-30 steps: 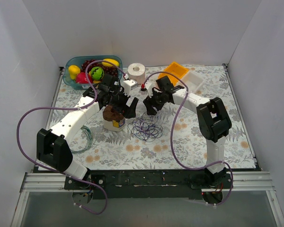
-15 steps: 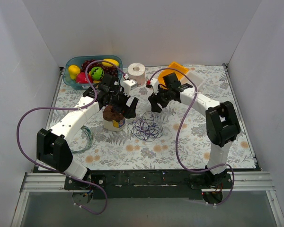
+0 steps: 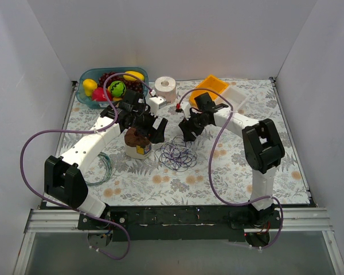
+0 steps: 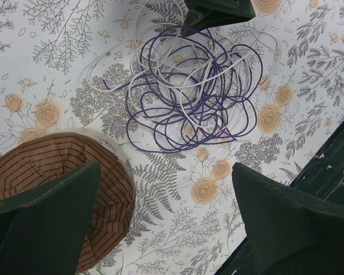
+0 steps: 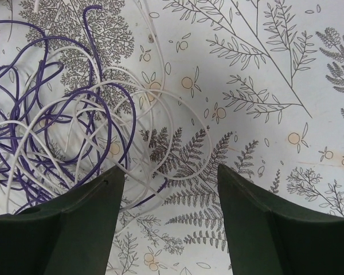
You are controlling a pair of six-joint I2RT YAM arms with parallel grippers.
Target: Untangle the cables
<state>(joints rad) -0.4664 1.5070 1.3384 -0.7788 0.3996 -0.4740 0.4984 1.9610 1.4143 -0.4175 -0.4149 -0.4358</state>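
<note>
The cables (image 3: pixel 178 153) are a loose tangle of thin purple and white wire loops on the flowered tablecloth, mid-table. My left gripper (image 3: pixel 155 130) hovers just left of and behind the tangle, open and empty. In the left wrist view the tangle (image 4: pixel 189 91) lies ahead of the open gripper (image 4: pixel 166 172). My right gripper (image 3: pixel 189 130) hovers over the tangle's far right edge, open and empty. In the right wrist view the gripper (image 5: pixel 172 172) is open, and the loops (image 5: pixel 57 126) reach under its left finger (image 5: pixel 80 223).
A brown striped cupcake-like object (image 3: pixel 137 140) stands right beside the left gripper and under its left finger (image 4: pixel 74 172). A greenish wire coil (image 3: pixel 103 166) lies at the left. A fruit basket (image 3: pixel 85 76), toilet roll (image 3: pixel 165 87), orange tray (image 3: pixel 212 89) and white tray (image 3: pixel 234 97) stand at the back.
The right arm's elbow swung right and then partly back, and its gripper shifted slightly by the tangle's far edge. The left arm and the tangle have hardly moved.
</note>
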